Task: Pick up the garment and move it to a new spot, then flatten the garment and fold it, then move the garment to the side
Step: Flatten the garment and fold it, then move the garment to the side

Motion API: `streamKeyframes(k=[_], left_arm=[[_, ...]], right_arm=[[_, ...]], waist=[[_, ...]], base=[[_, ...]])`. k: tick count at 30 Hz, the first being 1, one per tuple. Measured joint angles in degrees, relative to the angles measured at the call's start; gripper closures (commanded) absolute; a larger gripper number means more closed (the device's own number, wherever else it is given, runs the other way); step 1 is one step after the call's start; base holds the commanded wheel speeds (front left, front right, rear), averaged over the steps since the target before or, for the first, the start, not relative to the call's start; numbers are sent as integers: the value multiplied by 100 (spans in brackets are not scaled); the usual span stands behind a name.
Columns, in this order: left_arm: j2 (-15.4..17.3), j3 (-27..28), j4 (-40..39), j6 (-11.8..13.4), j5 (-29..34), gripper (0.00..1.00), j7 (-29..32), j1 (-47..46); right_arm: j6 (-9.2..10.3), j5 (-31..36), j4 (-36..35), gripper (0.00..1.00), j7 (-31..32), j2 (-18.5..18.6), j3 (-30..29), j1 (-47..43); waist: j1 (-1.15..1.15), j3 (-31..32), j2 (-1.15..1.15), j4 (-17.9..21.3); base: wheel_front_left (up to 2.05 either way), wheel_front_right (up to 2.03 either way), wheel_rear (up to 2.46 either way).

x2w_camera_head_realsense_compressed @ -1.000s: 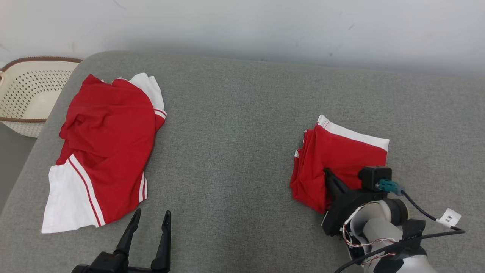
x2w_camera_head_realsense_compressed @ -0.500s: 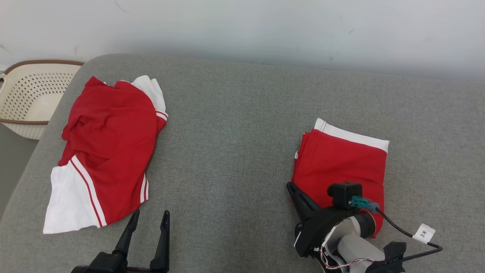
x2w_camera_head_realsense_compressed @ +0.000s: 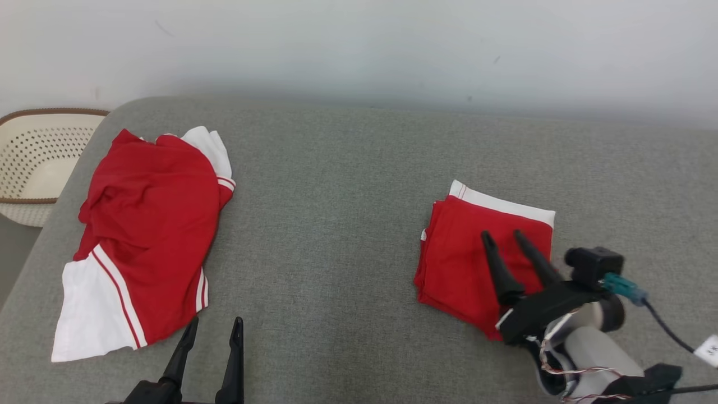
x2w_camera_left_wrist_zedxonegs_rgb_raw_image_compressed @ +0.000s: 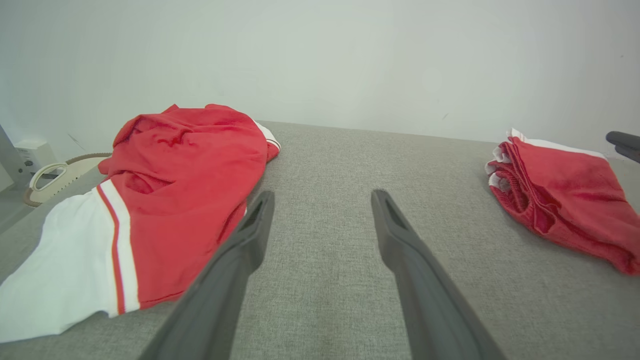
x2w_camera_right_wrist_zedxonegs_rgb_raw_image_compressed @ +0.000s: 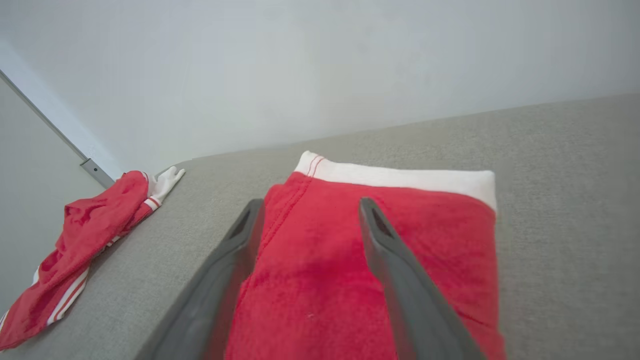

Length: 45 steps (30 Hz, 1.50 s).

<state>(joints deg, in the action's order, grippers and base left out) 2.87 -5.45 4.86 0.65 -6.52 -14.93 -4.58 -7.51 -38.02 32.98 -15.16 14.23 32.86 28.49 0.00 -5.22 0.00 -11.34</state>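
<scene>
The folded garment (x2w_camera_head_realsense_compressed: 465,264), a neat red rectangle with a white band along its far edge, lies on the grey cushion (x2w_camera_head_realsense_compressed: 336,224) in the right half of the head view, a little below centre. The right gripper (x2w_camera_head_realsense_compressed: 502,234) reaches in from the lower right corner, and its 2 dark fingers (x2w_camera_head_realsense_compressed: 496,266) are spread apart over the red cloth, pointing toward the white band, with nothing pinched between them. The fingertips hang above the fabric. In the right wrist view the red fabric fills the gap between the parted fingers, and the white band runs across just beyond their tips. The left gripper (x2w_camera_head_realsense_compressed: 216,321) sits at the bottom edge of the head view, left of centre. Its fingers are also spread and empty above bare cushion. Just beside it, to the upper left, a crumpled garment (x2w_camera_head_realsense_compressed: 151,224) in red with white panels and stripes sprawls across the left side of the frame, well apart from the folded one. A cream perforated basket (x2w_camera_head_realsense_compressed: 33,146) with a brown rim stands at the far left edge, beyond the cushion's corner.
</scene>
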Motion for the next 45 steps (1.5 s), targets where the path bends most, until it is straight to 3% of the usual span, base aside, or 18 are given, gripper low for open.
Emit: streamKeyframes(k=[6, 13, 38, 39, 41, 42, 45], left_arm=[[1, 3, -15, 12, 0, 0, 0, 50], [1, -9, -29, 21, 0, 0, 0, 75], [1, -110, -18, 3, -30, 0, 0, -27], [1, -114, -16, 5, -37, 0, 0, -35], [1, -121, -10, 22, -43, 0, 0, -41], [1, -123, -7, 22, -44, 0, 0, -42], [0, -124, -5, 40, -48, 0, 0, -42]], right_arm=[[0, 338, 9, 0, 0, 225, -731, -115], [0, 372, 543, 0, 155, 370, -765, 52], [1, -803, 1894, 0, 1053, 235, 316, 647], [3, -870, 1883, 6, 1067, 233, 376, 656], [3, -967, 1859, 81, 1092, 244, 514, 673], [3, -1034, 1840, 100, 1095, 252, 582, 676], [3, -1168, 1809, 100, 1056, 266, 772, 678]], waist=[[0, 69, 0, 132], [0, 97, 0, 204], [0, -168, 0, 32], [0, -173, 0, 28], [0, -173, 0, 23], [0, -171, 0, 23], [0, -167, 0, 38]], base=[[0, 0, 0], [0, 0, 0], [0, 0, 0], [0, 0, 0], [0, 0, 0], [0, 0, 0], [0, 0, 0]])
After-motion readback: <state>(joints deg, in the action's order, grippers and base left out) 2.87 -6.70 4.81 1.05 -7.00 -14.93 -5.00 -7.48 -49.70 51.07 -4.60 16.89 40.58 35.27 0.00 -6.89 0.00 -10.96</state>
